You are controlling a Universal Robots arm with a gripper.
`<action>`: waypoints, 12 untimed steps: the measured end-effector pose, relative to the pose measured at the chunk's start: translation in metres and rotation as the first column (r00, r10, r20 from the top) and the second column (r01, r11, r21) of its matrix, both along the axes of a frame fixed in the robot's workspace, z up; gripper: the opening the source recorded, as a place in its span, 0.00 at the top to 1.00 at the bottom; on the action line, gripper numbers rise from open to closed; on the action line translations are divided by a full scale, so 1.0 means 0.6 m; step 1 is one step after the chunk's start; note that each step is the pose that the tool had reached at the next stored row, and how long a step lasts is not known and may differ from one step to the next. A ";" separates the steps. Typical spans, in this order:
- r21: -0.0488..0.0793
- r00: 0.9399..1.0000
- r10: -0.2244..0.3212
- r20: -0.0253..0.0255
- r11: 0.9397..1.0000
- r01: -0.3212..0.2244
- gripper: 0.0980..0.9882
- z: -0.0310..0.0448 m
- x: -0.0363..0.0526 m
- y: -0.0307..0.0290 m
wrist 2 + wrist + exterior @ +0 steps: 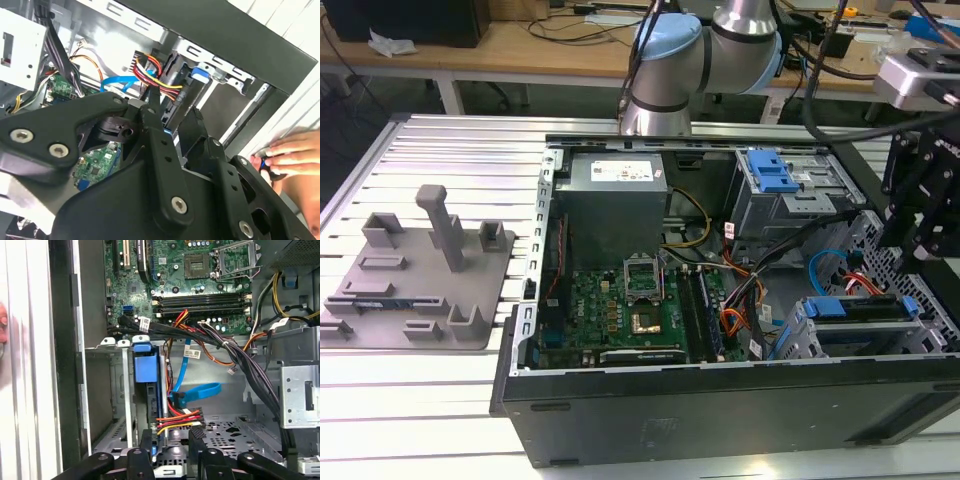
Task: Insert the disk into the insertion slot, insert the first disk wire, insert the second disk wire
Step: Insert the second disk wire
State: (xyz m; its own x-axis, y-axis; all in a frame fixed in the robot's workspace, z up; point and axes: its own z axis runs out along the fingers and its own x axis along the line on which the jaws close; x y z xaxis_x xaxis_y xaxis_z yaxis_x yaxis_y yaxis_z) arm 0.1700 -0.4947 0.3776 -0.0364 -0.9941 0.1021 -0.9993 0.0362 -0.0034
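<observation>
The pincer (pixel 171 439) reaches into the open computer case (pixel 720 410). Its two black fingers (pixel 196 436) are moderately apart and clamp nothing. Just ahead of the fingertips lies the first disk wire (pixel 182 417), its red and orange strands running to the rear edge of the disk (pixel 146 371). I cannot tell whether its plug is seated. The disk, in its blue carrier, sits in the insertion slot (pixel 119 390), directly before one finger. The second disk wire (pixel 202 390) loops slightly farther ahead, its plug end just beside the disk. Well beyond lies the motherboard (pixel 200 270). A hand (pixel 292 152) rests outside the case.
</observation>
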 end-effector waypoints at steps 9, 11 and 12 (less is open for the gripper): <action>-0.120 1.000 0.002 0.000 0.993 -0.002 0.63 -0.003 -0.027 0.0431; -0.131 1.000 0.004 0.000 0.991 -0.004 0.63 -0.005 -0.039 0.0450; -0.135 1.000 0.006 0.000 0.991 -0.006 0.63 -0.005 -0.041 0.0456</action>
State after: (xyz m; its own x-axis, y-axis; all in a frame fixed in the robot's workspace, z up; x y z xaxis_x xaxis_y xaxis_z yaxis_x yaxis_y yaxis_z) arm 0.1456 -0.4673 0.3745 -0.0305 -0.9715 0.2352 -0.9995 0.0294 -0.0080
